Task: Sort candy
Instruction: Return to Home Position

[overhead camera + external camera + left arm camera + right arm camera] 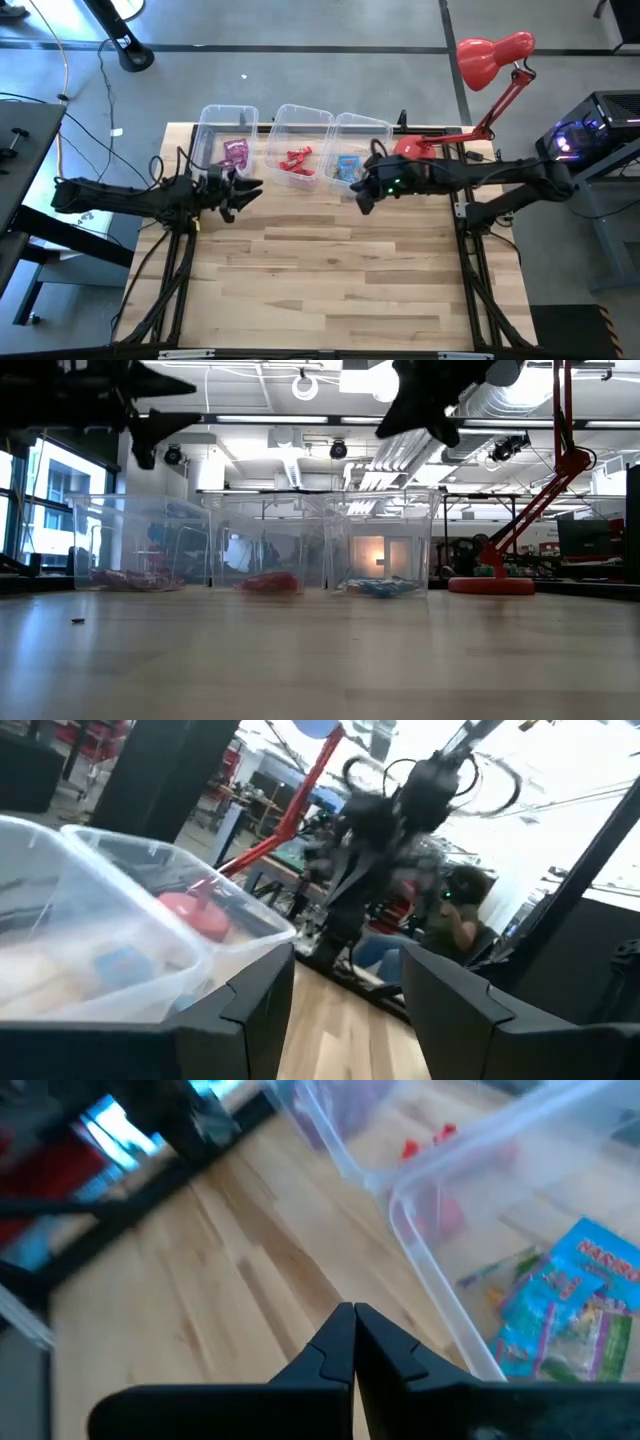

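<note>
The wooden tabletop stretches out on the near side of both pincers, which hang above it. The red lamp stands beyond and outward of the right pincer, whose fingers are pressed tight together. Three clear bins sit in a row just beyond the pincers. The left pincer, partly open, is before the left-hand bin, and the right pincer is at the right-hand bin's near corner. The pink candy packets lie just ahead of the left pincer, the red candy pieces between the two pincers and a little beyond, and the blue candy packets right beside the right pincer.
</note>
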`<action>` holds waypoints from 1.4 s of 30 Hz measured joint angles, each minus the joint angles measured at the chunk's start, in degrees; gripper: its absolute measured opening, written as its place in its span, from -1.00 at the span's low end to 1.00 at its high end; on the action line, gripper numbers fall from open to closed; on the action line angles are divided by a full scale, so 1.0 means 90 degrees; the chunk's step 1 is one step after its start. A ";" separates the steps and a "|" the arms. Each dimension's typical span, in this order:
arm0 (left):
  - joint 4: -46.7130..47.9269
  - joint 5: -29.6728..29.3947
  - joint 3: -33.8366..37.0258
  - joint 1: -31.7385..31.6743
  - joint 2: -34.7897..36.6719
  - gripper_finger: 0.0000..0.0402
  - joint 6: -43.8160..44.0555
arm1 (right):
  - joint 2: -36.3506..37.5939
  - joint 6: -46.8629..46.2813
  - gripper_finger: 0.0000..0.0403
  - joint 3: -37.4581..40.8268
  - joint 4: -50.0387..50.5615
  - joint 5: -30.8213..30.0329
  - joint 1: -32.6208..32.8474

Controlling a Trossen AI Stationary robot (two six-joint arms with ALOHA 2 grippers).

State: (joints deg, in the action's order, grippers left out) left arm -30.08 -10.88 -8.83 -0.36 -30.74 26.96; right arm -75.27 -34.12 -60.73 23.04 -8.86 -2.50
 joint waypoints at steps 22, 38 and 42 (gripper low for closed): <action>0.0412 0.0173 0.0910 -0.0257 0.0949 -0.13 0.0800 | 0.1480 -0.0823 -1.00 0.1879 -0.1884 -0.0105 0.1094; 0.0412 0.0166 0.0907 -0.0257 0.0947 -0.13 0.0432 | 0.3162 0.0987 -1.00 0.4473 -0.4228 0.0409 0.0298; 0.0410 0.0166 0.0907 -0.0257 0.0947 -0.13 0.0434 | 0.3566 0.1237 -1.00 0.4860 -0.4227 0.0519 0.0274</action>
State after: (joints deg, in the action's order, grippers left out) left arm -26.39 -9.39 -0.67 -2.68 -22.22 30.86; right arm -43.18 -22.98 -16.99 -15.00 -4.19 -0.03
